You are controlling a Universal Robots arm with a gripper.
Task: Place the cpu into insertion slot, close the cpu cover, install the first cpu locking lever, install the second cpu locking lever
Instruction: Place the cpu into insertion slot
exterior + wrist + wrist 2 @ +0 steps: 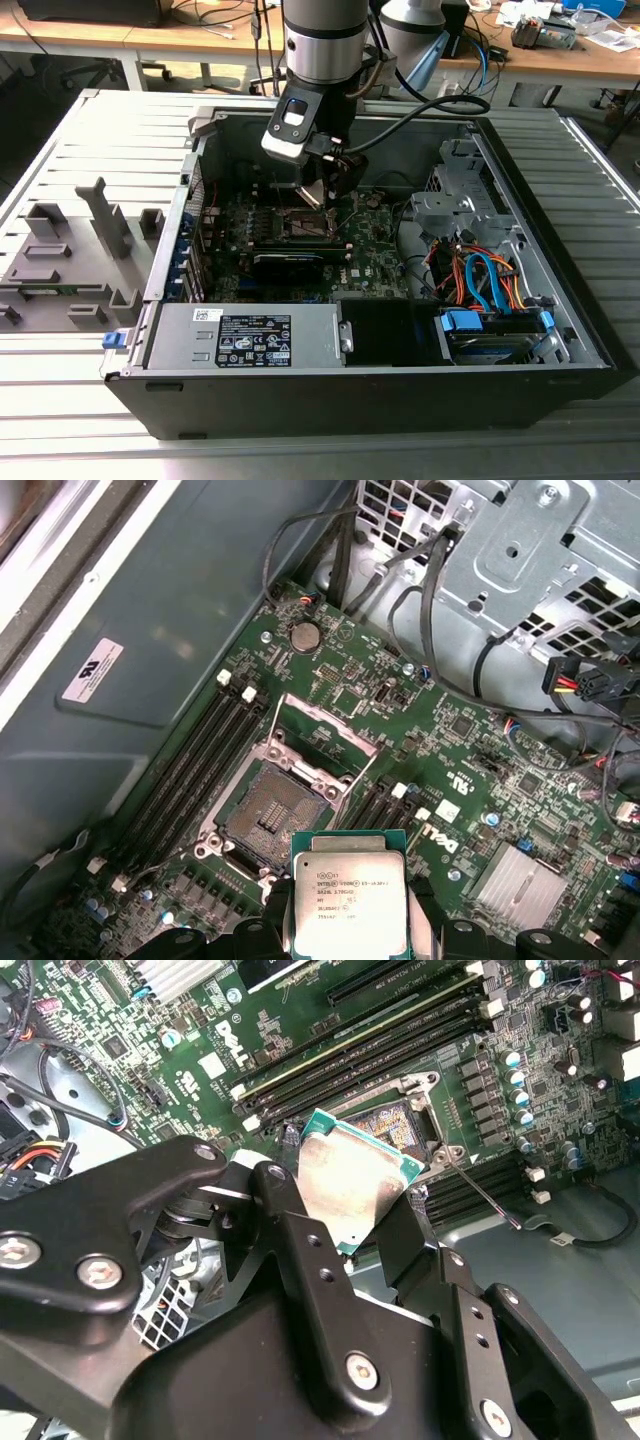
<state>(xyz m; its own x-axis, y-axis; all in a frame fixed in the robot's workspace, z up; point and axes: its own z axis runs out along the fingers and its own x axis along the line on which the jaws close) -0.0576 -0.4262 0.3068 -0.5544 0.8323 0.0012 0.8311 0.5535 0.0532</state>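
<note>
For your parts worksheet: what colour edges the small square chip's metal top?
Green, around the small square chip with its dull silver-grey top; best in the first wrist view.

Etched print on the cpu and a white sticker, only partly legible.

- I see a pale grey ribbed metal worktable spanning the exterior view, its slats running across.
- Behind it stands a long light-brown wooden bench (white papers lie scattered towards the exterior view's right).
- A dark floor shows beneath that bench.
- The lighting looks even, without hard shadows.
</note>
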